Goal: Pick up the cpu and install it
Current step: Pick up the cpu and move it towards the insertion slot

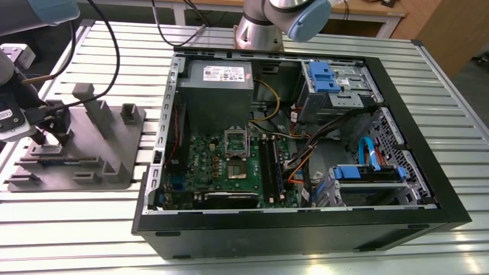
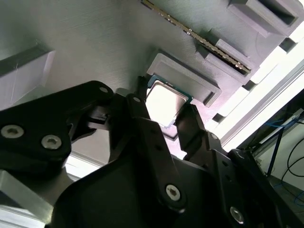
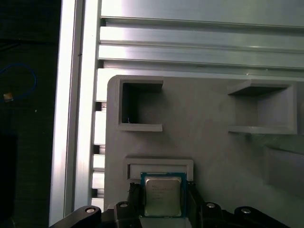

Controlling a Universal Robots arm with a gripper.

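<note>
The cpu (image 3: pixel 163 195), a small square chip with a silvery top and a green rim, lies in its seat on the grey fixture plate (image 3: pixel 213 156), against a raised frame. My gripper (image 3: pixel 163 202) is down over it, one black finger against each side edge. In the second wrist view the cpu (image 2: pixel 164 102) sits between the two fingers (image 2: pixel 142 102) of the gripper (image 2: pixel 164 109). In the exterior view my gripper (image 1: pixel 38 134) stands over the fixture plate (image 1: pixel 91 149) at that view's left. The motherboard's socket (image 1: pixel 233 166) lies bare inside the open computer case (image 1: pixel 306 235).
Upright grey blocks (image 1: pixel 95 109) rise from the fixture plate close to the gripper. A long narrow memory stick (image 2: pixel 199 40) lies in a slot beyond the cpu's seat. Cables (image 1: pixel 313 143) and blue drive bays (image 1: pixel 332 80) crowd the case beside the motherboard. The table is ribbed aluminium (image 1: pixel 77 240).
</note>
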